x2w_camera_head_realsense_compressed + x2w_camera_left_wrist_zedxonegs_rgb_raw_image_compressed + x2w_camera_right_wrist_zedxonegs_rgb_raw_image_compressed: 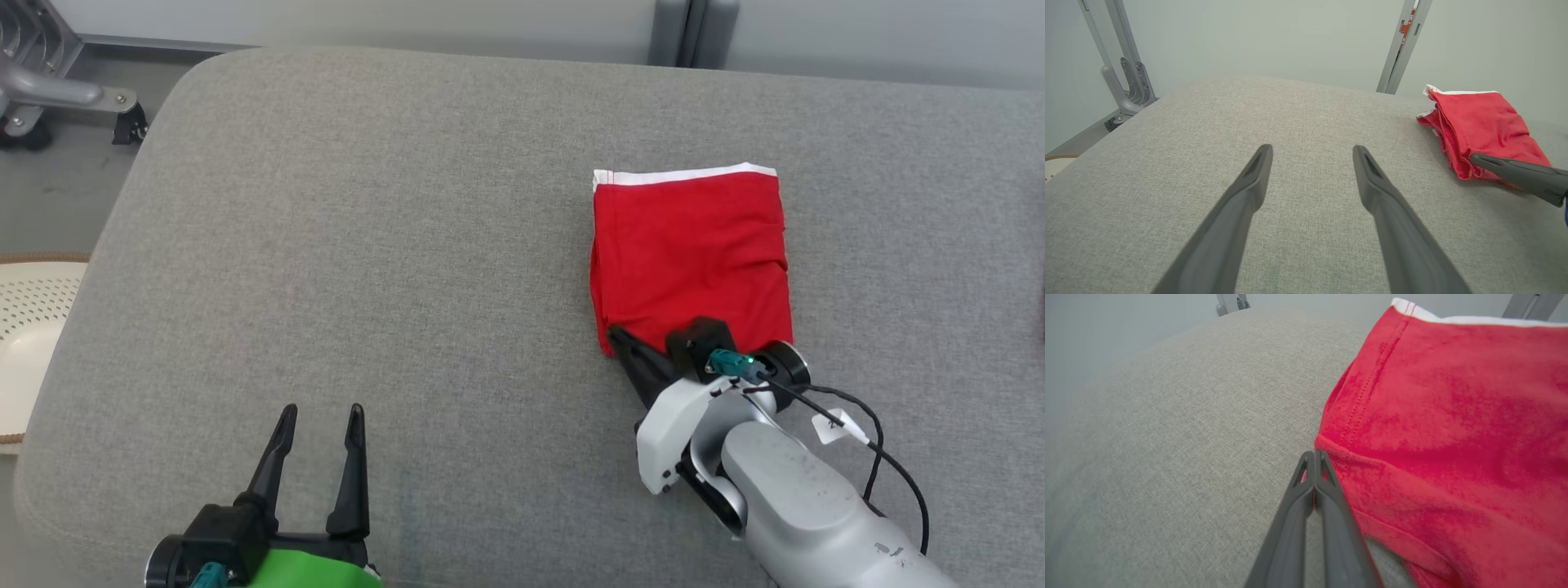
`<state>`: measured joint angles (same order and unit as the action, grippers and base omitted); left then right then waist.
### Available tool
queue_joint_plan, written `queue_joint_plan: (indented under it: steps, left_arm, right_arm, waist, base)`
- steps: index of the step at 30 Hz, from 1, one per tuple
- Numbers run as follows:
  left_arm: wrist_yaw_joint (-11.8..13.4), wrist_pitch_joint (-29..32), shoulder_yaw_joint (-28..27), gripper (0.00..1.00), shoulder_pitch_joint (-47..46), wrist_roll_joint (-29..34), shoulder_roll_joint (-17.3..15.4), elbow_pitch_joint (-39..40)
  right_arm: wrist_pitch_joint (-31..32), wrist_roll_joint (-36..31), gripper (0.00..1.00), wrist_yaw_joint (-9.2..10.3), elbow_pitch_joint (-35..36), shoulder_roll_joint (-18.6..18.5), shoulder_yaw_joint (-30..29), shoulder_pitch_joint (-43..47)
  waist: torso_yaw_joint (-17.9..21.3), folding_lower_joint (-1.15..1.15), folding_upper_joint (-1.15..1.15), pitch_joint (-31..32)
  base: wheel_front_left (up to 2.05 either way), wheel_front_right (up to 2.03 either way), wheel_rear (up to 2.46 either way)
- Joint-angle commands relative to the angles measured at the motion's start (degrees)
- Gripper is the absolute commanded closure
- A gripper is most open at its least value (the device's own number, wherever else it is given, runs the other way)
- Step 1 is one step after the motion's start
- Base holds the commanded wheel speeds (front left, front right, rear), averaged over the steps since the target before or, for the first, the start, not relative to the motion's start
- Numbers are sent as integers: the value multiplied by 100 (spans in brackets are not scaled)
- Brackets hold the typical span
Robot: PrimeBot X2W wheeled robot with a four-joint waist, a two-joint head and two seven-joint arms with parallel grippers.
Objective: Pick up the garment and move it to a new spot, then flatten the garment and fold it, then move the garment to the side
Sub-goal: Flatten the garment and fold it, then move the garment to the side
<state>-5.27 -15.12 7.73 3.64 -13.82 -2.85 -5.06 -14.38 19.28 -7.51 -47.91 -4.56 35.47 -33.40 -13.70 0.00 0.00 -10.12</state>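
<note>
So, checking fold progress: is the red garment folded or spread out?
Folded: the garment is a compact rectangle, stacked layers showing at its left edge.

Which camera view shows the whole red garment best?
The head view: from above, the red garment shows nearly its whole folded outline and white band. The left wrist view shows it from the side; the right wrist view shows one close corner, cropped.

Garment (690,253) on cushion (367,245), right side; right hand (615,333) at its near corner
</note>
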Motion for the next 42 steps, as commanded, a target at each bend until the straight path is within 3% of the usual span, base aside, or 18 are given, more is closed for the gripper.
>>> queue_joint_plan:
  steps: [1,7,13,15,16,17,21,27,33,42]
  left_arm:
    - [27,0,-16,0,88,49,-10,-11]
    - [4,-1,-112,0,259,192,-10,-79]
    - [28,0,-284,0,498,288,-10,-65]
    - [32,-1,-343,0,603,332,-10,-63]
    - [32,0,-369,0,641,340,-11,-54]
    - [27,0,-394,0,665,351,-10,-43]
    - [-21,0,-480,0,758,441,-10,-72]
    - [-121,0,-514,0,764,418,-10,-154]
    - [-204,0,-445,0,776,449,-11,-236]
    - [-227,-1,-408,0,737,416,-10,-244]
  right_arm:
    - [9,103,100,5,8,0,114,115]
    - [-47,511,100,5,276,-166,141,395]
    - [-79,589,99,5,1203,-556,-831,1019]
    - [-80,457,56,5,1638,-652,-1316,1407]
    - [-78,378,23,5,1849,-691,-1552,1570]
    - [-79,246,0,5,2115,-750,-1837,1754]
    - [-79,-211,0,5,2907,-738,-2832,2551]
    - [-80,-547,0,5,3626,-498,-3675,3536]
    - [-81,-625,0,5,3640,-322,-3919,4014]
    - [-81,-606,0,5,3556,-282,-3873,3993]
  waist:
    - [70,0,0,124]
    - [250,0,0,543]
    - [442,0,0,937]
    - [501,0,0,1054]
    - [524,0,0,1075]
    - [545,0,0,1101]
    - [551,0,0,1163]
    - [524,0,0,1196]
    - [589,0,0,1204]
    - [666,0,0,1181]
  base:
    - [0,0,0]
    - [0,0,0]
    - [0,0,0]
    - [0,0,0]
    - [0,0,0]
    - [0,0,0]
    - [0,0,0]
    - [0,0,0]
    - [0,0,0]
    - [0,0,0]
